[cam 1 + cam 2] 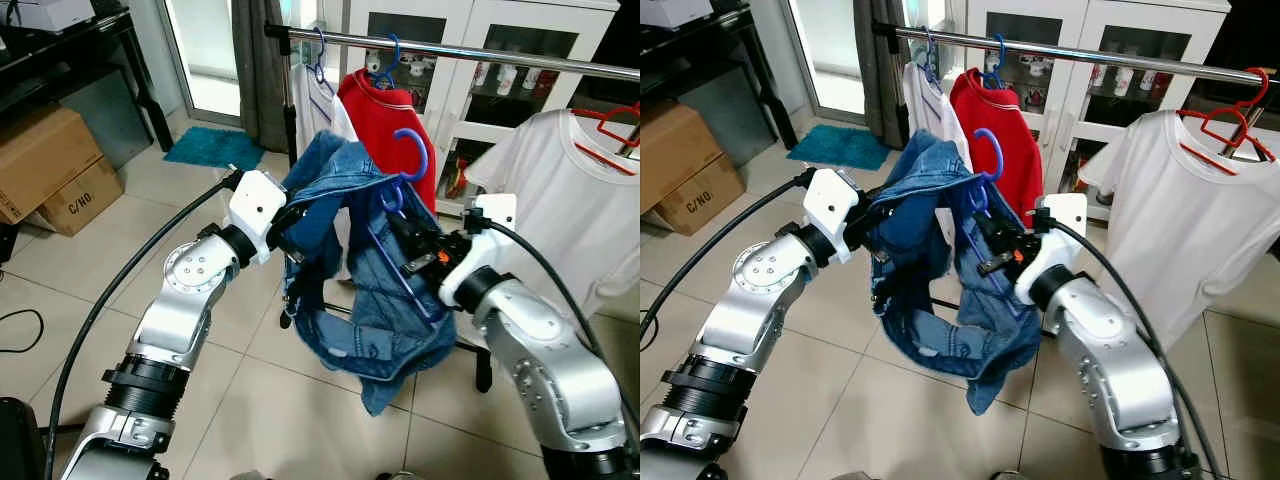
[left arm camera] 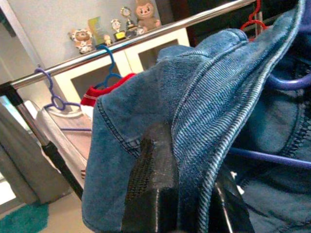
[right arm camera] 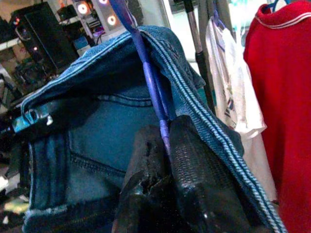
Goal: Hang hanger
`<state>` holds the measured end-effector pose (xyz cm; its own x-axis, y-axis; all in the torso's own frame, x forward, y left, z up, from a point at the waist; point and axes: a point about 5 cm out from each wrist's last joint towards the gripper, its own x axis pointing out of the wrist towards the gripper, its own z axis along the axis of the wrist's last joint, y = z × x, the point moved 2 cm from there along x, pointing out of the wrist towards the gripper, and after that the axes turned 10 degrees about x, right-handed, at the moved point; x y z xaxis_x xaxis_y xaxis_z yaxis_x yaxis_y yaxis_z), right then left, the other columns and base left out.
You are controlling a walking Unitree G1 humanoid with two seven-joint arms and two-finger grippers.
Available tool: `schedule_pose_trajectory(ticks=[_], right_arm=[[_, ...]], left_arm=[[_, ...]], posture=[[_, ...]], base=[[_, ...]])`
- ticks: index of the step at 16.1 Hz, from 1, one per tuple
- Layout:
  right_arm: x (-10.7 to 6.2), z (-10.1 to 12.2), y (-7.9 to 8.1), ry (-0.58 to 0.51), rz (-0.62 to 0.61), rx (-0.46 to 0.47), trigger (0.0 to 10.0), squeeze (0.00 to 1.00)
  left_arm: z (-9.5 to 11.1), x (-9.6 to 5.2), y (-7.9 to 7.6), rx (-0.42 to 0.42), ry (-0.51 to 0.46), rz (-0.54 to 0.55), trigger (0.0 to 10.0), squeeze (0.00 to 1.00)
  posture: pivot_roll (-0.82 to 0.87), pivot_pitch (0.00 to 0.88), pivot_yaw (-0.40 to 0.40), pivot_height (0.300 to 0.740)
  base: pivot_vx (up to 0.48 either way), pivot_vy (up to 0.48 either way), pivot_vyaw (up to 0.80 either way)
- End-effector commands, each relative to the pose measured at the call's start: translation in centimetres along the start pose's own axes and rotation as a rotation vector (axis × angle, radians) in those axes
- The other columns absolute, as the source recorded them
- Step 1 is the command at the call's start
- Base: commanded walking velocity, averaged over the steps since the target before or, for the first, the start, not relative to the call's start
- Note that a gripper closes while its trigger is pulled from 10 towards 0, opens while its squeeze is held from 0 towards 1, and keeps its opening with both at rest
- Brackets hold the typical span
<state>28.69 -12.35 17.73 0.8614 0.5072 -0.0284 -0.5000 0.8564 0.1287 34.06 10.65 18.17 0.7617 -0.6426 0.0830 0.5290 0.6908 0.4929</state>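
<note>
Two silver arms reach forward and up, bent at the elbow, holding one garment between them in front of the horizontal metal clothes rail [image 1: 470, 47]. The left gripper [image 1: 288, 228] is closed on the waistband of the blue denim jeans [image 1: 375, 310], its black fingers [image 2: 151, 184] pinching a fold of the cloth. The right gripper [image 1: 415, 248] is clamped tight on the thin blue plastic hanger [image 1: 412, 160], which threads through the jeans; its hook stands upright just below the rail, not yet over it. The jeans sag in a loop between the two grippers, above the tiled floor [image 1: 240, 400].

On the rail hang a red t-shirt [image 1: 390, 125] on a blue hanger, a white garment [image 1: 312, 105] to its left, and a white t-shirt [image 1: 560, 200] on a red hanger at far right. At far left a brown cardboard box [image 1: 85, 195] reads "C/NO". A teal mat [image 1: 212, 148] lies beyond.
</note>
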Motion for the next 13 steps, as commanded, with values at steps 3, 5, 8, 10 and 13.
schedule_pose_trajectory(ticks=[3, 5, 8, 10, 13], right_arm=[[-0.7, -0.9, 0.0, 0.084, 0.078, -0.082, 0.0, 0.00], [-1.6, -1.5, 0.3, 0.149, 0.173, -0.134, 0.0, 0.00], [-3.3, -2.1, -0.2, 0.235, 0.251, -0.184, 0.0, 0.00], [-3.8, -2.2, -0.7, 0.251, 0.257, -0.190, 0.0, 0.00], [-4.4, -2.0, -1.1, 0.269, 0.286, -0.196, 0.0, 0.00]], left_arm=[[0.3, 0.1, 1.4, 0.027, 0.015, 0.046, 0.0, 0.00], [0.1, 0.1, 2.2, 0.045, 0.038, 0.067, 0.0, 0.00], [-0.4, 0.2, 2.3, 0.058, 0.069, 0.065, 0.0, 0.00], [-0.8, -0.1, 2.7, 0.059, 0.088, 0.073, 0.0, 0.00], [-1.5, -1.1, 4.0, 0.071, 0.120, 0.058, 0.0, 0.00]], posture=[[-0.06, 0.000, 0.019, 0.740], [-0.06, 0.000, 0.022, 0.740], [-0.07, 0.000, 0.024, 0.740], [-0.07, 0.000, 0.023, 0.740], [-0.07, 0.000, 0.031, 0.740]], base=[[0.000, 0.000, 0.00], [0.000, 0.000, 0.00], [0.000, 0.000, 0.00], [0.000, 0.000, 0.00], [0.000, 0.000, 0.00]])
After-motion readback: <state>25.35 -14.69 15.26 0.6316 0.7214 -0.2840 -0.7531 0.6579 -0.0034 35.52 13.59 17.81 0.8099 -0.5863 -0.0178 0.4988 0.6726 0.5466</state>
